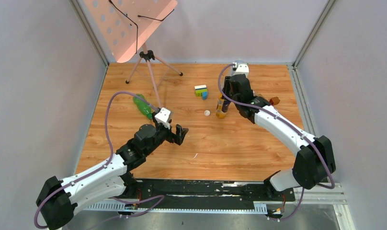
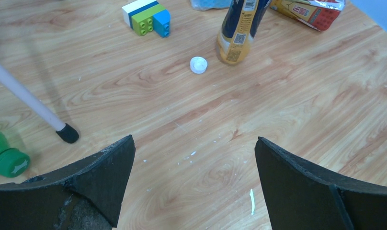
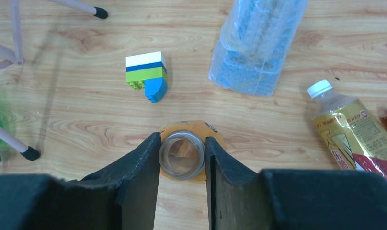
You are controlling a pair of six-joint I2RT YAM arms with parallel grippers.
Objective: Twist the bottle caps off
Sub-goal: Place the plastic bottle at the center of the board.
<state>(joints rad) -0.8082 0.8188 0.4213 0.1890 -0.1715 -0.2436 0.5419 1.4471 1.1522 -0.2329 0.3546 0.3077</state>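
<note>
My right gripper [image 3: 182, 139] is shut on the open neck of the upright amber bottle with the yellow label [image 3: 182, 155] [image 1: 221, 110]; this bottle has no cap on. A loose white cap [image 1: 207, 113] [image 2: 198, 64] lies on the table just left of it. The amber bottle with the red label [image 3: 354, 136] lies on its side to the right with its white cap [image 3: 320, 88] on. At the left lies the green bottle [image 1: 143, 106], its green cap [image 2: 9, 163] on. My left gripper [image 1: 179, 134] [image 2: 194, 140] hangs open above bare wood, holding nothing.
A tall clear bluish container [image 3: 256, 43] stands behind the held bottle. Multicoloured toy bricks [image 1: 201, 91] sit mid-table. A stand on thin tripod legs [image 1: 151, 72] occupies the back left, one foot [image 2: 67, 133] near the green bottle. A small reddish-brown block [image 1: 275, 100] lies far right.
</note>
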